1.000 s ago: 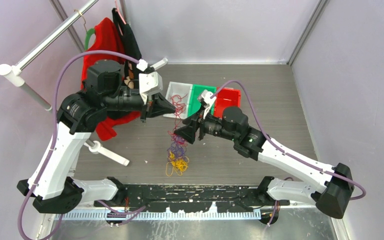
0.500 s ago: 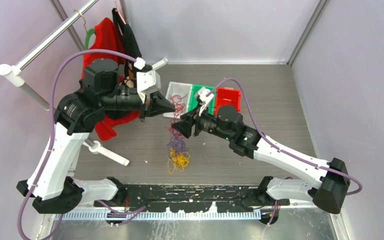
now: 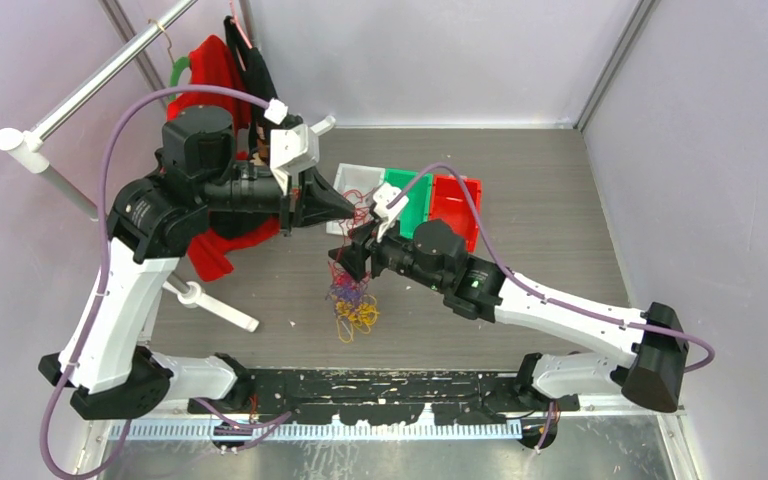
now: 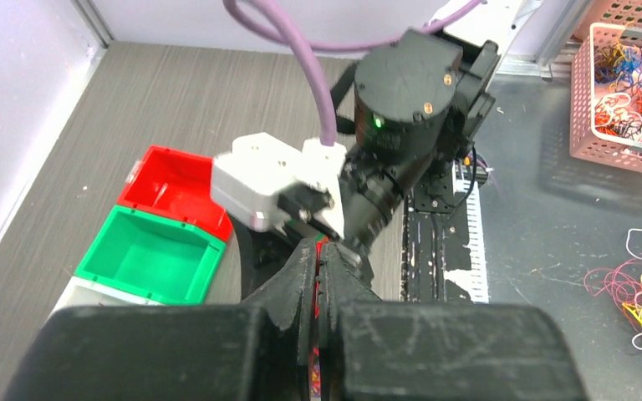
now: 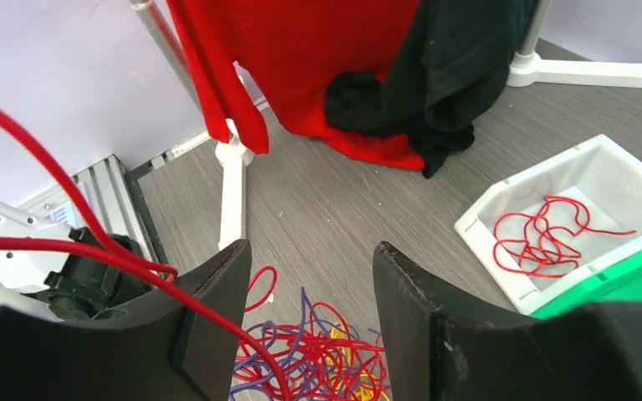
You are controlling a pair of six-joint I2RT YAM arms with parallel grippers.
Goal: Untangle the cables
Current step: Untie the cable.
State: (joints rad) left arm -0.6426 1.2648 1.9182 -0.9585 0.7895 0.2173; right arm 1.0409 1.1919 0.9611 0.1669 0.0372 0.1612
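The grey table (image 3: 560,200) carries it all. A red cloth (image 3: 210,90) hangs on the rack (image 3: 90,80) at the far left. Three bins sit side by side at the back: white (image 5: 485,219), green (image 3: 415,205) and red (image 3: 457,200). A loose red strand lies in the white one. The cables (image 3: 353,308), red, yellow and purple, are heaped mid-table, near the bins. The left gripper (image 3: 346,207) is pinched tight on a red cable (image 5: 25,242) that runs down to the heap. The right gripper (image 5: 309,251) hovers over the heap, jaws apart, that red cable crossing one finger.
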